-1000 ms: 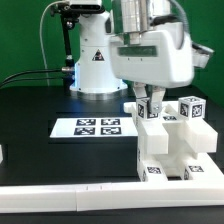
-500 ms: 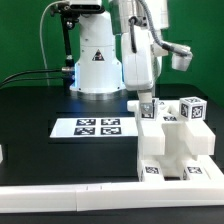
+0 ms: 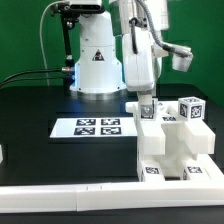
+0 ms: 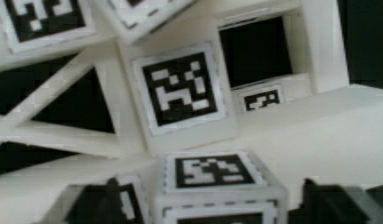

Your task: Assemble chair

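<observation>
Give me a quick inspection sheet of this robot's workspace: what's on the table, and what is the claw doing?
Surface: black table with a white rail along the front edge.
Job's things: white chair assembly at the exterior view's right, two tagged posts standing up from it.
Clutter: marker board flat on the table; nothing else seen.
Grippers: gripper straddling the top of one tagged post; contact cannot be told.
Cables: black cables behind, by the robot base.
Surroundings: green backdrop.
</observation>
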You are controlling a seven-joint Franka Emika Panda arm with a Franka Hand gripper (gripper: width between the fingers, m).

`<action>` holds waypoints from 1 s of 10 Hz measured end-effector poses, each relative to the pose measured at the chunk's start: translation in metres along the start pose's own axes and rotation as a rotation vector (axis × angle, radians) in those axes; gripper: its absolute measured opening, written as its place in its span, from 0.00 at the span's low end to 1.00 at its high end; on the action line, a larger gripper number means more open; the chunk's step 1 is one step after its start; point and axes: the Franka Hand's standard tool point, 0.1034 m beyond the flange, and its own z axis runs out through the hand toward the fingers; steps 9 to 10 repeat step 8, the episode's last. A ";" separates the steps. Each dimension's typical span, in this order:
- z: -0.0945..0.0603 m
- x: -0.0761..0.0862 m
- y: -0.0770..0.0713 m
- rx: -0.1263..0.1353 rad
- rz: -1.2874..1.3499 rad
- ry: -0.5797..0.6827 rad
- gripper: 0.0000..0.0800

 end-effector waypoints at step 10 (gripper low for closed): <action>-0.035 -0.018 -0.007 0.016 -0.168 -0.051 0.81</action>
